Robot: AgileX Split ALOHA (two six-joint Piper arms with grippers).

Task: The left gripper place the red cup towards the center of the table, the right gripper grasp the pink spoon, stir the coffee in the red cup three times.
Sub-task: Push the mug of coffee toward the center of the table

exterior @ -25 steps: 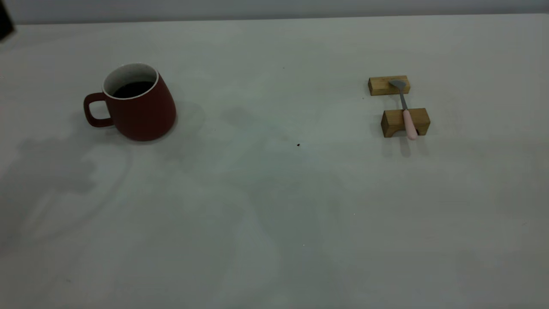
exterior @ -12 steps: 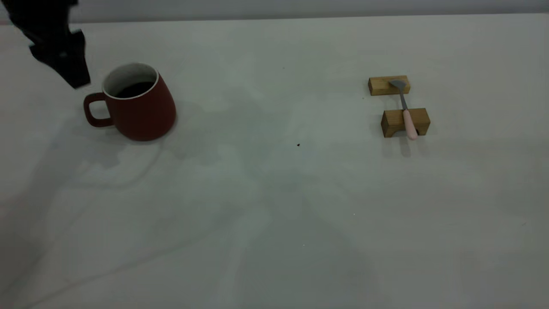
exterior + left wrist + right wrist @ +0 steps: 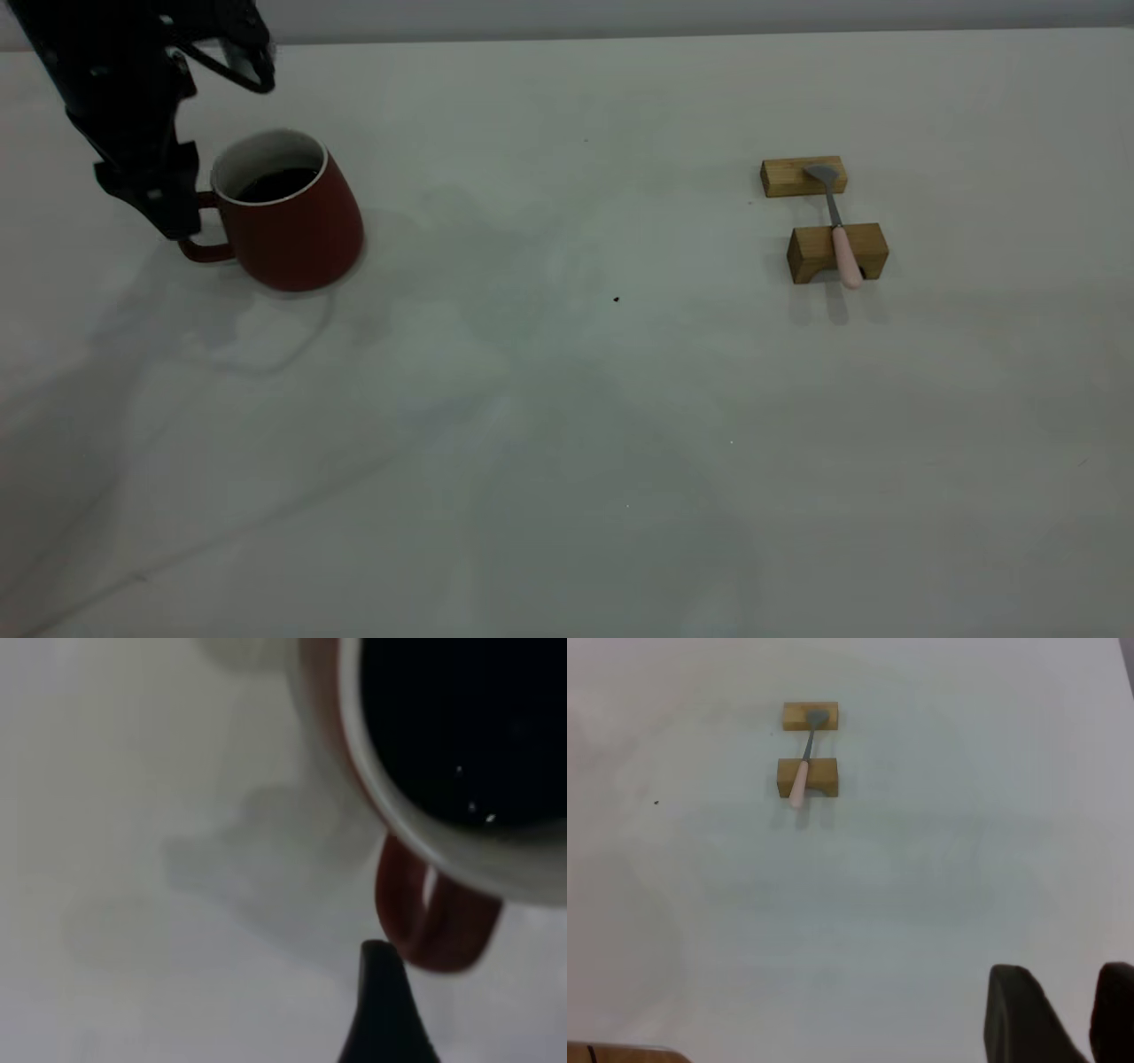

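The red cup [image 3: 292,226] stands at the table's [image 3: 567,425] left, holding dark coffee [image 3: 276,183], its handle [image 3: 434,921] pointing left. My left gripper [image 3: 175,223] hangs right at that handle, covering its upper part. It is open: in the left wrist view a single black finger [image 3: 381,1001] shows beside the handle. The pink spoon [image 3: 839,232] lies across two wooden blocks at the right. My right gripper [image 3: 1063,973] is open and empty, well short of the spoon [image 3: 803,771], and is outside the exterior view.
The spoon's grey bowl rests on the far tan block [image 3: 802,175] and its pink handle on the near notched block [image 3: 837,251]. A tiny dark speck [image 3: 617,299] marks the table's middle. The table's back edge runs along the top of the exterior view.
The left gripper has come in from the upper left corner and dropped down to the cup's handle. Cup, spoon and blocks have not moved.
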